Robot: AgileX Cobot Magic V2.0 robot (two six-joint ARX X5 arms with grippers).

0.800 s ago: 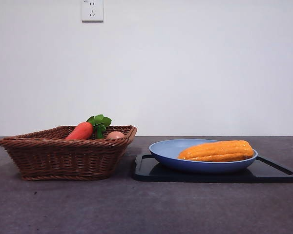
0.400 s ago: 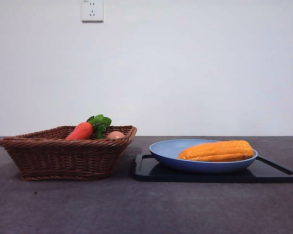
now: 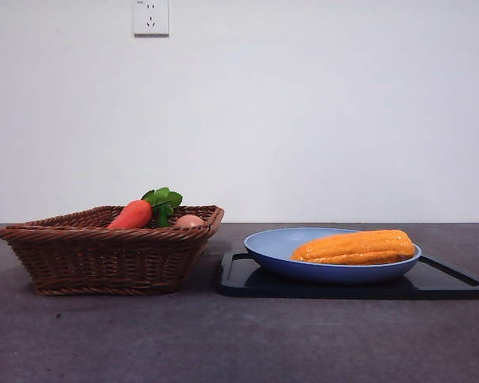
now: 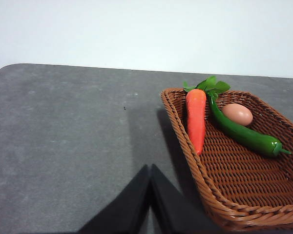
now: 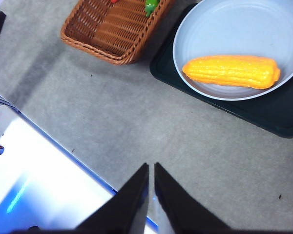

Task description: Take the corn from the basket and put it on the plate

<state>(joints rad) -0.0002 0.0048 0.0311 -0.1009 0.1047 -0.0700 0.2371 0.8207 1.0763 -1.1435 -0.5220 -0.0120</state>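
Observation:
The yellow-orange corn [image 3: 355, 246] [image 5: 231, 71] lies on its side in the light blue plate [image 3: 271, 243] [image 5: 219, 29]. The brown wicker basket [image 3: 104, 259] [image 4: 234, 170] [image 5: 110, 34] stands to the plate's left. My left gripper [image 4: 150, 170] is shut and empty, held over bare table beside the basket. High above the table near its front edge hangs my right gripper [image 5: 151, 168], shut and empty, well away from the plate. Neither arm shows in the front view.
The plate rests on a flat black tray [image 3: 455, 281] [image 5: 263, 109]. In the basket lie a carrot with green leaves [image 3: 132, 214] [image 4: 196, 117], a green pepper [image 4: 244, 134] and an egg [image 3: 188, 221] [image 4: 237, 113]. The table's front edge [image 5: 53, 146] has a white and blue surface below it.

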